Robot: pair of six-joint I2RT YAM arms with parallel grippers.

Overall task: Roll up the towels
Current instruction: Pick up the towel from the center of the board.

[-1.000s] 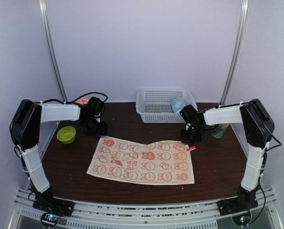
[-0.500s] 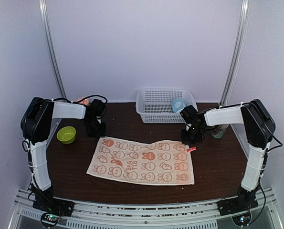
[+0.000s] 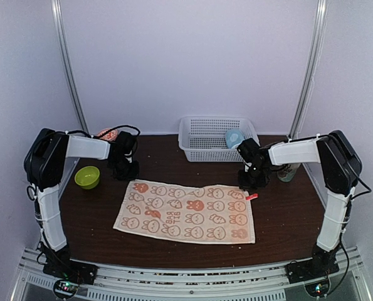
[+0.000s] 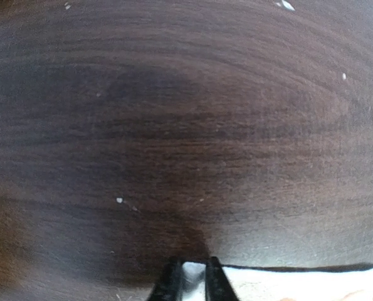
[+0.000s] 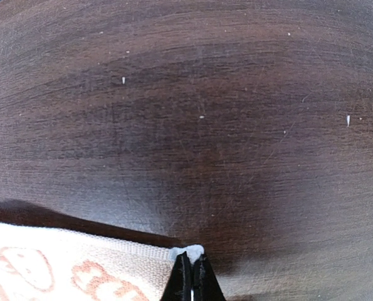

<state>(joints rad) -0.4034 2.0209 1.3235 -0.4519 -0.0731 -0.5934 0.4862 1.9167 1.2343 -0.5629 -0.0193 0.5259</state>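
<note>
- Your towel (image 3: 187,211) lies flat mid-table, unrolled.
- Left gripper (image 4: 192,279) is closing on its far-left corner; right gripper (image 5: 191,276) is clamped on the far-right corner.
- Rolling hasn't begun; a blue cup is in the basket (image 3: 205,153).

2 white arms (image 3: 79,147), black joints, black cables (image 3: 125,126).

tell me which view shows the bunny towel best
Top external: the towel lies spread flat, almost entirely in view. Left wrist catches only a pale edge strip; right wrist shows one corner with orange print.
</note>
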